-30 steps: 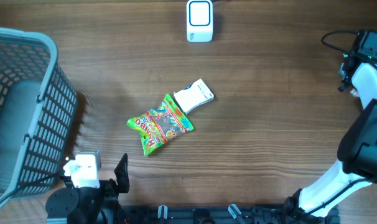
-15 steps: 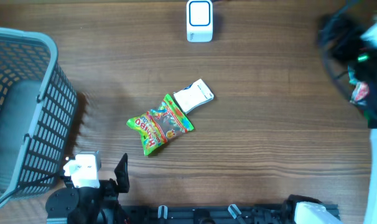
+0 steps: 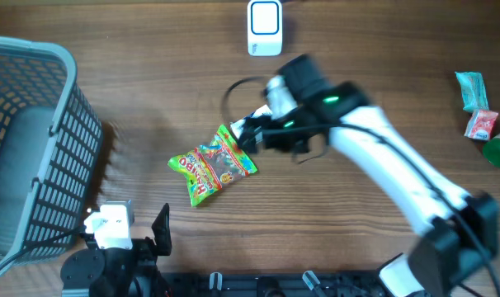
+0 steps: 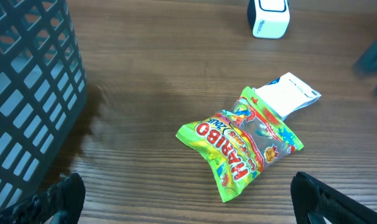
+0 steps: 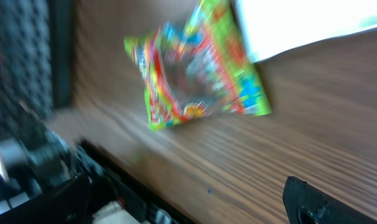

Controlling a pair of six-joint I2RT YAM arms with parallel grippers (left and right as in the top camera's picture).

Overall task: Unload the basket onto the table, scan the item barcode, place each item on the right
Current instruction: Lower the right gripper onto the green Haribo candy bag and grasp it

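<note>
Clearly the right tool hangs low over the middle of the counter, just where the white packet meets the green sweets bag. Its own view is smeared. Both fingers show there, far out in the bottom corners with nothing between them, so I judge the jaws spread wide and empty. The left tool rests at the near edge, fully parted and holding nothing, beside the grey basket.

Both packets lie flat. The bag's upper corner touches or overlaps the white one, though which is on top I cannot tell. The scanner stands at the far edge, well apart from them. No barcode is visible on either packet.

The main risk, as I see it, is a double pick. If the jaws close at the join, they may pinch the bag's corner along with the packet, or drag one while lifting the other. A flat, thin packet also gives little to bite on, so the fingers may skid over it and push it along the wood. The sweets bag is soft and glossy, and a pinch could crumple it and fold any code out of sight. The code may also face down or away, so the scanner would read nothing.
</note>
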